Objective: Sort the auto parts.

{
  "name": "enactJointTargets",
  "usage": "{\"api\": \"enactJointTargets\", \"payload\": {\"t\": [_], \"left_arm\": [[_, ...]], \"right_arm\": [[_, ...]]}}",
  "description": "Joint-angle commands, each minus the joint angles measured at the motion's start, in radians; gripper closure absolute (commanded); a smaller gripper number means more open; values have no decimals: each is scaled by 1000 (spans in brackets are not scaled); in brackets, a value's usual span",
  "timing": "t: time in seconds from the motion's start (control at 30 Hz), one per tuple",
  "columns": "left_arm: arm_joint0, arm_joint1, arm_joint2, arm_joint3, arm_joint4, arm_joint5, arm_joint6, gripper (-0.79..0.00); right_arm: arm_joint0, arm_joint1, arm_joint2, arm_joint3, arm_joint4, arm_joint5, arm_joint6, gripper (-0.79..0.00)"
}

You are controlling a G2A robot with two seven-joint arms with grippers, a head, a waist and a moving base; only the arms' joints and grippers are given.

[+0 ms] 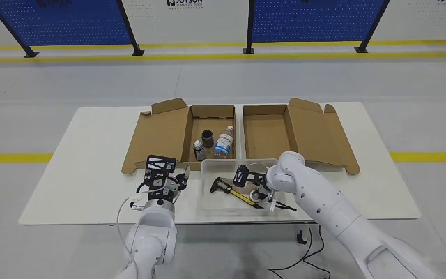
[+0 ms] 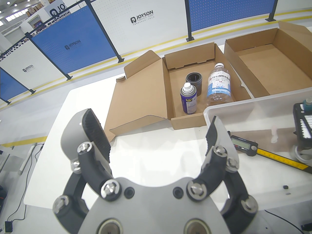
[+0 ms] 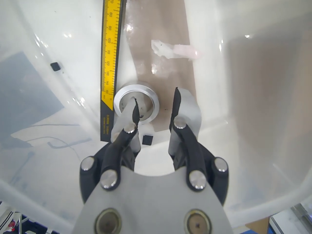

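So the silver metal ring (image 3: pixel 149 93) sits on the floor of the clear bin (image 2: pixel 256 101), right by the end of the yellow-scaled caliper (image 3: pixel 109 49). The right hand (image 3: pixel 156 94) is down in there, partly open and gripping nothing, one fingertip over the ring's hole and the other outside its rim. The left hand (image 2: pixel 151 115) hangs wide open with nothing in it, over the worktop (image 1: pixel 90 160) beside the bin. A spray can (image 1: pixel 198 150), black cylinder (image 1: pixel 208 137) and bottle (image 1: pixel 224 141) are in the left cardboard box (image 1: pixel 212 111).

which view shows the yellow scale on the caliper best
The right wrist view: the caliper lies close below the camera, its yellow scale large with its marks visible, beside a silver ring. The left wrist view shows its display end and some yellow through the bin wall; the top view shows it small.
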Motion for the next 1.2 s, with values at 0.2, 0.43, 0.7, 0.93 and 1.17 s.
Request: {"api": "enactJointTargets", "payload": {"t": [0.2,0.43,0.7,0.93,1.17], "left_arm": [[0,0,0,0,0,0,0,-785],[0,0,0,0,0,0,0,-785],[0,0,0,0,0,0,0,-785],[0,0,0,0,0,0,0,-785],[0,0,0,0,0,0,0,-785]], "right_arm": [[15,-18,-28,33,4,-21,-10,-225],[34,-31,-40,70,10,-28,-17,0],[54,-32,-10,62,45,-19,-29,0],[21,2,103,-36,122,35,-65,0],[-90,49,266,-154,255,93,-142,0]]}}
